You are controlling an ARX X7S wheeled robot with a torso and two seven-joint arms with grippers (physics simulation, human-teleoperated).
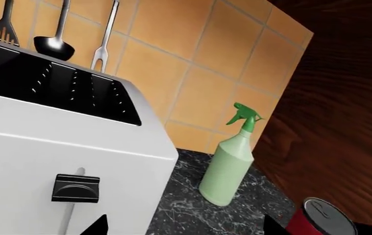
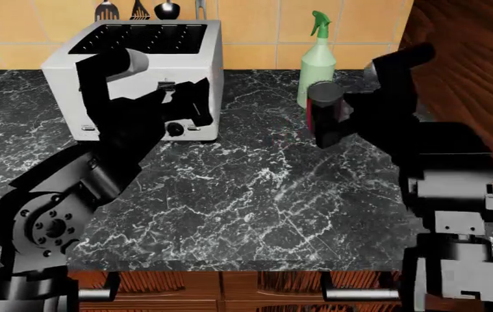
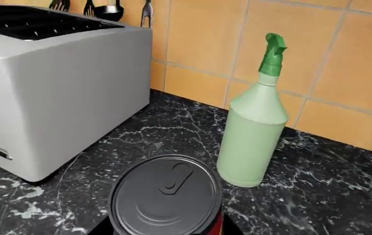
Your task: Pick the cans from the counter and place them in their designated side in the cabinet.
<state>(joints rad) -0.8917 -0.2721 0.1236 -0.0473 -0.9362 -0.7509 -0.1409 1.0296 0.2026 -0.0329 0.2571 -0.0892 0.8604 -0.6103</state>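
Note:
A dark can with a grey lid and a red patch (image 2: 323,116) hangs above the black marble counter (image 2: 255,188), in front of the spray bottle. My right gripper (image 2: 340,120) is shut on it. The right wrist view shows the can's lid (image 3: 166,196) filling the space between the jaws of that gripper (image 3: 171,231). My left gripper (image 2: 194,104) hovers open in front of the toaster, nothing between its fingertips (image 1: 101,226). From the left wrist view the same can (image 1: 321,220) appears off to one side. The cabinet's inside is out of view.
A white toaster (image 2: 142,71) stands at the back of the counter, with utensils (image 2: 138,9) hanging on the tiled wall behind it. A pale green spray bottle (image 2: 316,62) stands to its right. A dark wood panel (image 2: 476,58) rises at the far right.

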